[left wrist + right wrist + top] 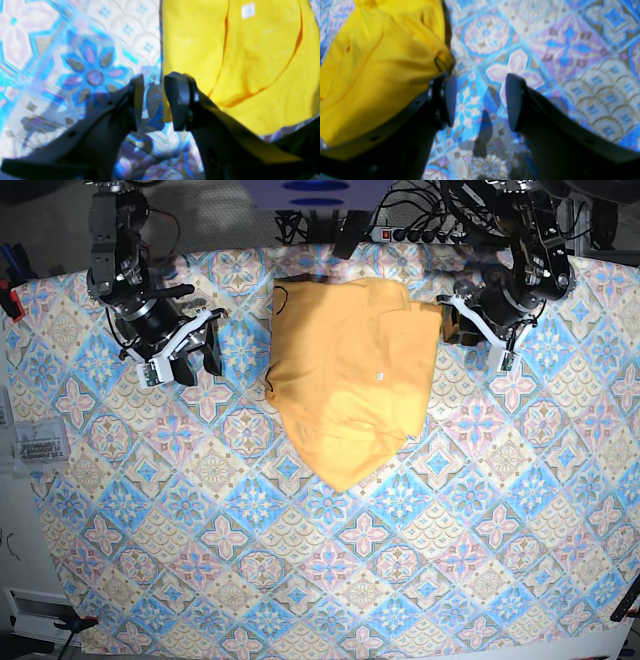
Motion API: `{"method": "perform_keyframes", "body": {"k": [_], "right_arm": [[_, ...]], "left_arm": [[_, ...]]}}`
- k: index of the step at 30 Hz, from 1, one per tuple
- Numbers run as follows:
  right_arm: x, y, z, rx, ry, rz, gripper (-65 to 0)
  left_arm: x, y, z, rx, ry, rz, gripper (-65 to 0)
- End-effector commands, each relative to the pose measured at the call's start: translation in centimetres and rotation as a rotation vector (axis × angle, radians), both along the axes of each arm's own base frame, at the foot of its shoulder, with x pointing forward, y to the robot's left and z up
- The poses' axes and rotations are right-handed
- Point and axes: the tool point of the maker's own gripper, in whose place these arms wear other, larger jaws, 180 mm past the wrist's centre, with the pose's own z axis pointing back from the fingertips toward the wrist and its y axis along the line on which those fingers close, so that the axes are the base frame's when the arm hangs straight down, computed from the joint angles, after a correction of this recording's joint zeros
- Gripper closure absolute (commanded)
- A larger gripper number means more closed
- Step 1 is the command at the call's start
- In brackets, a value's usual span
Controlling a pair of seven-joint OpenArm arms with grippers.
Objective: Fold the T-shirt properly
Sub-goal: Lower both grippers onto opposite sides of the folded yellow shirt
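One blue-and-pink tile-patterned cloth (330, 570) covers the whole table. On its far middle part lies one plain yellow-orange T-shirt (350, 380) of thin soft fabric, partly folded into a rough wedge that narrows toward the near side, with one small white tag (381, 376) showing on top. Two black grippers hover over the cloth, one at each side of the garment. The left gripper (153, 100) sits right at the shirt's edge, its jaws a small way apart with nothing between them. The right gripper (481, 100) stands near the opposite edge, its jaws wider apart and likewise holding nothing.
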Motion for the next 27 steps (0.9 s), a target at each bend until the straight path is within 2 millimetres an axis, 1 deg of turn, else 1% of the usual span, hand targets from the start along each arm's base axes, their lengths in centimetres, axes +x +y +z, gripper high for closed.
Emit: {"method": "perform_keyframes", "body": {"k": [1, 2, 3, 5, 6, 8, 9, 11, 12, 14, 17, 20, 21, 23, 24, 27], "right_arm": [[1.1, -0.2, 0.9, -0.006, -0.047, 0.006, -28.5], [1.5, -0.1, 0.6, -0.024, -0.045, 0.018, -28.5], [2.0, 0.6, 0.4, -0.037, -0.048, 0.045, -28.5], [3.4, 2.9, 0.6, -0.060, -0.070, 0.122, -27.8], [3.7, 3.9, 0.4, -0.076, -0.068, 0.159, -26.0], [4.5, 5.6, -0.2, -0.116, -0.043, 0.223, -18.6], [4.9, 6.1, -0.4, -0.127, -0.038, 0.244, -14.9], [6.0, 7.2, -0.1, -0.122, -0.044, 0.262, -7.7], [6.6, 7.5, 0.1, -0.118, -0.054, 0.262, -4.9], [7.4, 7.9, 0.1, -0.110, -0.055, 0.259, -1.2], [8.1, 8.0, -0.7, -0.102, -0.032, 0.251, -0.7], [9.2, 8.5, -1.0, -0.088, -0.024, 0.244, -0.7], [9.5, 8.7, -1.1, -0.084, -0.019, 0.243, -0.7], [9.8, 9.9, -1.5, -0.082, -0.009, 0.273, -0.7], [9.9, 10.4, -1.8, -0.086, 0.000, 0.292, -0.7], [10.2, 11.5, -2.7, -0.097, 0.023, 0.333, -0.5]], "left_arm": [[-0.1, -0.6, 0.4, -0.023, -0.018, -0.003, -18.5], [-0.3, -1.5, 0.2, -0.034, -0.011, -0.012, -18.5], [-0.8, -2.1, -0.1, -0.044, 0.002, -0.018, -18.5], [-1.4, -3.2, -0.4, -0.059, 0.017, -0.042, -18.5], [-1.8, -3.6, -0.6, -0.064, 0.029, -0.052, -18.5], [-2.6, -4.1, -0.9, -0.075, 0.046, -0.063, -18.5], [-2.8, -4.2, -1.0, -0.076, 0.051, -0.064, -18.5], [-2.9, -4.3, -1.0, -0.081, 0.051, -0.064, -18.5], [-3.0, -4.3, -1.0, -0.082, 0.055, -0.063, -18.5], [-3.5, -4.7, -1.2, -0.088, 0.066, -0.059, -18.5], [-3.7, -5.2, -1.3, -0.101, 0.071, -0.052, -17.5], [-3.9, -5.5, -1.6, -0.109, 0.079, -0.049, -11.2], [-4.0, -5.7, -1.9, -0.120, 0.088, -0.043, -10.1], [-4.4, -6.0, -2.7, -0.131, 0.117, -0.035, -9.2], [-4.3, -6.0, -3.1, -0.131, 0.124, -0.033, -9.2], [-4.8, -6.4, -4.3, -0.146, 0.162, -0.023, -9.2]]}}
